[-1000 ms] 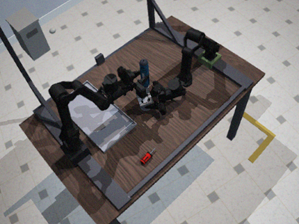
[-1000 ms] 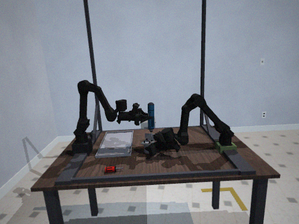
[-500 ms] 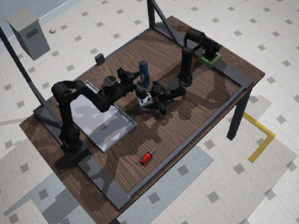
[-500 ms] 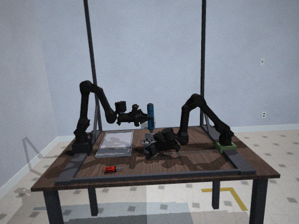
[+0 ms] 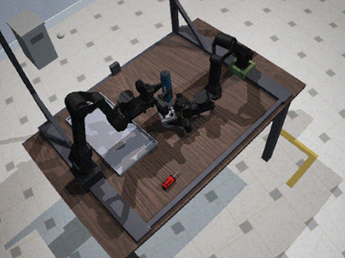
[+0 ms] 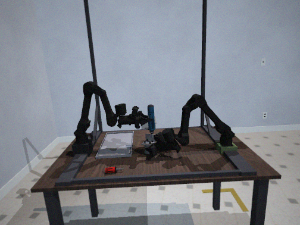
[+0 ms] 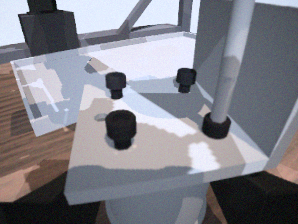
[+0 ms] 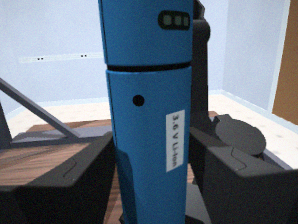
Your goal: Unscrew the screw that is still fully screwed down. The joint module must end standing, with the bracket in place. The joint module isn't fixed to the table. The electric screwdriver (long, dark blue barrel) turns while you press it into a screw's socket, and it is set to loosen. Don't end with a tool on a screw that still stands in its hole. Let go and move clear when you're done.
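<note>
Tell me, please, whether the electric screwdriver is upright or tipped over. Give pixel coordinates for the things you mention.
Upright: the exterior view shows its blue barrel (image 6: 151, 118) (image 5: 166, 85) (image 8: 150, 125) standing vertically above the bracket (image 6: 149, 138) (image 7: 145, 155).

arms (image 5: 77, 130) (image 6: 87, 102): 2x, all-blk | links: rounded, tubular | hand fingers: blk, angular
</note>
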You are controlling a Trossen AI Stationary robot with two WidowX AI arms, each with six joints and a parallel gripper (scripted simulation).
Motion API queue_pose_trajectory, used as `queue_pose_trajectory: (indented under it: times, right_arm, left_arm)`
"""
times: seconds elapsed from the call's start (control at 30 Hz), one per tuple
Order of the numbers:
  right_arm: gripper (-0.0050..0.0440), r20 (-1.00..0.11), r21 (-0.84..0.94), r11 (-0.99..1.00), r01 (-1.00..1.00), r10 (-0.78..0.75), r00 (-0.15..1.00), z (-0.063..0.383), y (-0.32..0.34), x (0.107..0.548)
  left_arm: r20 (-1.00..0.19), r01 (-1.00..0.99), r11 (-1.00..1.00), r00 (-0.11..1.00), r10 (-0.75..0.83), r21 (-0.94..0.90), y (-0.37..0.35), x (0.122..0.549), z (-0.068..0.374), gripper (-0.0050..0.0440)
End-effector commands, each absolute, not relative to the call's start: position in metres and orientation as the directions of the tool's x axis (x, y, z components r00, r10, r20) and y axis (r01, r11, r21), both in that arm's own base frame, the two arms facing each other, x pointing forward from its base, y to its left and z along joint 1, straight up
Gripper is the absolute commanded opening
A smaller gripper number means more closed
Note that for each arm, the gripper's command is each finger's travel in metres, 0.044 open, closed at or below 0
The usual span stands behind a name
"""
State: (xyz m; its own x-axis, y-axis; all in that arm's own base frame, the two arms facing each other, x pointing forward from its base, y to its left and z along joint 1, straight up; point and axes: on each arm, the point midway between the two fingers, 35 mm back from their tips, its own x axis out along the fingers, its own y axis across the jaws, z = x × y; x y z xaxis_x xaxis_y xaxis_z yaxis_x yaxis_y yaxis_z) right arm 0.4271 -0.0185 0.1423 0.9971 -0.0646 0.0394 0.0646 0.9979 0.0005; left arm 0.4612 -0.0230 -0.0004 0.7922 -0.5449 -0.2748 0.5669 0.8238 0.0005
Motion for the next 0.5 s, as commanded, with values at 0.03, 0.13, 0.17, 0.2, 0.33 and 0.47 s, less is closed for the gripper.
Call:
queue_pose_trajectory:
  times: [0.03, 0.13, 0.17, 0.2, 0.33, 0.47]
  right_arm:
    - [0.0160, 0.053, -0.001, 0.998, 0.066, -0.065, 0.996, 0.1424, -0.0180, 0.4271]
    - [0.0160, 0.054, -0.001, 0.998, 0.065, -0.065, 0.996, 0.1413, -0.0179, 0.4274]
    - [0.0160, 0.052, -0.001, 0.998, 0.065, -0.065, 0.997, 0.1396, -0.0179, 0.4269]
    - [0.0160, 0.051, -0.001, 0.998, 0.065, -0.065, 0.997, 0.1388, -0.0179, 0.4267]
    - [0.0160, 0.050, -0.001, 0.998, 0.065, -0.065, 0.997, 0.1372, -0.0178, 0.4265]
    - [0.0160, 0.049, -0.001, 0.998, 0.065, -0.065, 0.997, 0.1367, -0.0178, 0.4265]
  left_arm:
    - [-0.257, 0.566, 0.824, 0.799, -0.543, 0.018, -0.0218, 0.4643, 0.0097, 0.0243]
    - [-0.257, 0.566, 0.824, 0.799, -0.543, 0.018, -0.0218, 0.4643, 0.0097, 0.0243]
    - [-0.257, 0.566, 0.824, 0.799, -0.543, 0.018, -0.0218, 0.4643, 0.0097, 0.0243]
    - [-0.257, 0.566, 0.824, 0.799, -0.543, 0.018, -0.0218, 0.4643, 0.0097, 0.0243]
    - [-0.257, 0.566, 0.824, 0.799, -0.543, 0.018, -0.0218, 0.4643, 0.0097, 0.0243]
    - [-0.257, 0.566, 0.824, 0.799, -0.543, 0.018, -0.0218, 0.4643, 0.0097, 0.0243]
